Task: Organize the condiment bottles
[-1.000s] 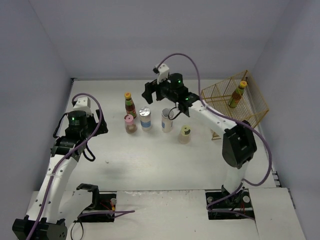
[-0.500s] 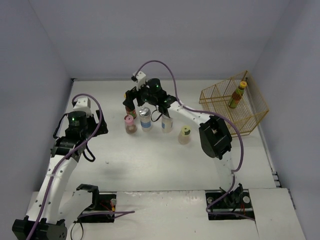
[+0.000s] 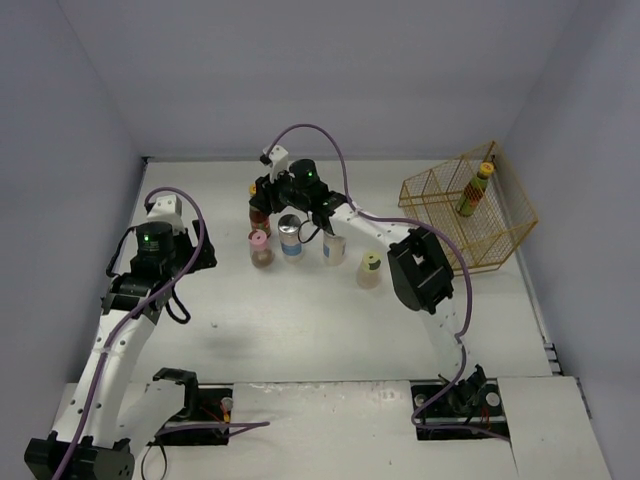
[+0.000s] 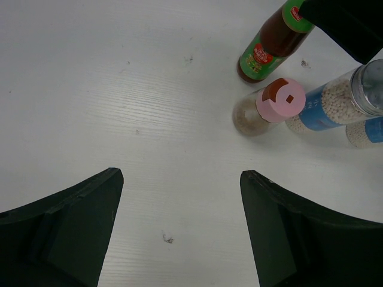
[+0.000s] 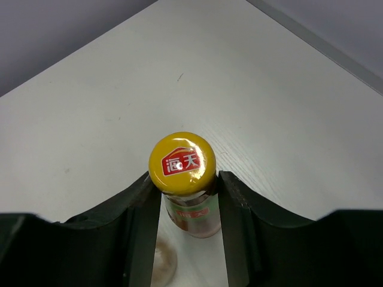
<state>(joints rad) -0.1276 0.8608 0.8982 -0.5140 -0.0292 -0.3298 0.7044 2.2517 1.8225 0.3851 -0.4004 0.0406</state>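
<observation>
My right gripper (image 5: 184, 179) is shut on the neck of a slim dark sauce bottle with a yellow cap (image 5: 182, 162), which stands upright at the left end of the row (image 3: 257, 215). Beside it stand a pink-lidded brown jar (image 3: 260, 248), two silver-lidded jars (image 3: 290, 236) (image 3: 333, 247) and a pale yellow-green-lidded jar (image 3: 369, 269). A second yellow-capped sauce bottle (image 3: 474, 190) lies inside the gold wire basket (image 3: 500, 235). Left of the row my left gripper (image 4: 179, 227) hovers open over bare table, with the pink-lidded jar (image 4: 266, 107) ahead of it.
The gold wire basket sits tipped at the back right, close to the right wall. Walls close the table in at the left, back and right. The right arm's upper links (image 3: 415, 270) reach across just right of the jar row.
The right arm swung left from near the silver-lidded jars to the leftmost sauce bottle, and its jaws closed on the bottle's neck. The left arm stayed still.
</observation>
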